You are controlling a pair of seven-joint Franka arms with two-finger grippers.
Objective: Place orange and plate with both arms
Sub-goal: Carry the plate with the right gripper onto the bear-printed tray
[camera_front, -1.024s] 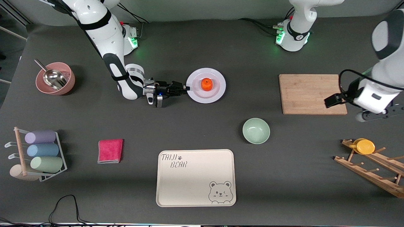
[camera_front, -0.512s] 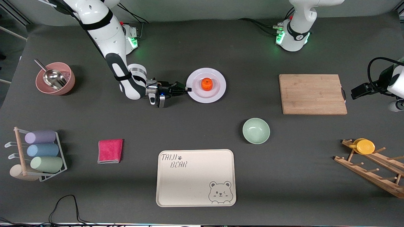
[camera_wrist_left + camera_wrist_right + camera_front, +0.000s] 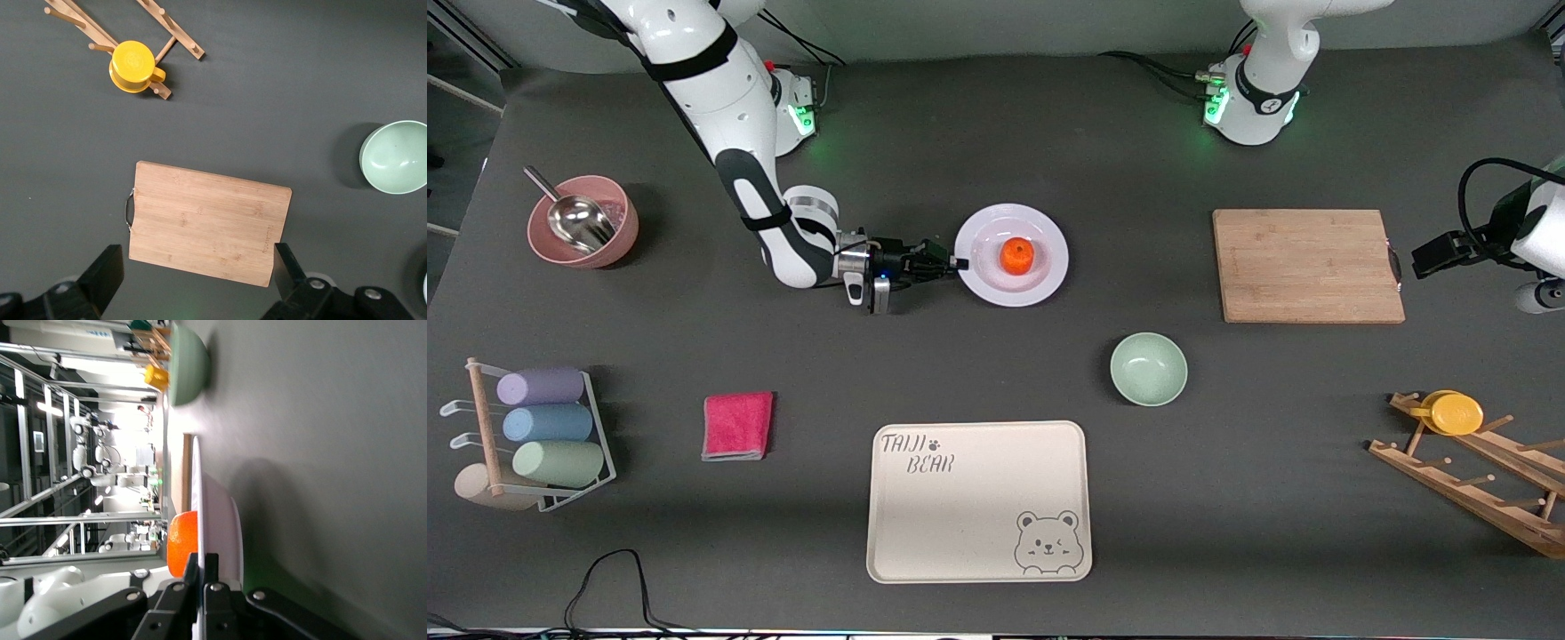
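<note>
The white plate (image 3: 1042, 281) lies mid-table with the orange (image 3: 1016, 255) on its centre. My right gripper (image 3: 956, 263) is low at the plate's edge toward the right arm's end, shut on the rim. In the right wrist view its fingers (image 3: 193, 568) pinch the plate (image 3: 217, 513) edge-on. The orange (image 3: 181, 545) sits just past them, and a shadow lies under the plate's held side. My left gripper (image 3: 198, 267) hangs open and empty high over the table beside the wooden cutting board (image 3: 208, 225), at the left arm's end.
A mint-green bowl (image 3: 1148, 368) and a cream bear tray (image 3: 978, 500) lie nearer the front camera than the plate. The cutting board (image 3: 1307, 265) lies toward the left arm's end. A wooden rack with a yellow cup (image 3: 1456, 412), pink cloth (image 3: 737, 425), cup rack (image 3: 538, 436) and pink bowl (image 3: 587, 222) stand around.
My right gripper has shut on the plate's rim. The plate and orange have shifted slightly toward the front camera. The left arm drew off the cutting board toward its table end, then held.
</note>
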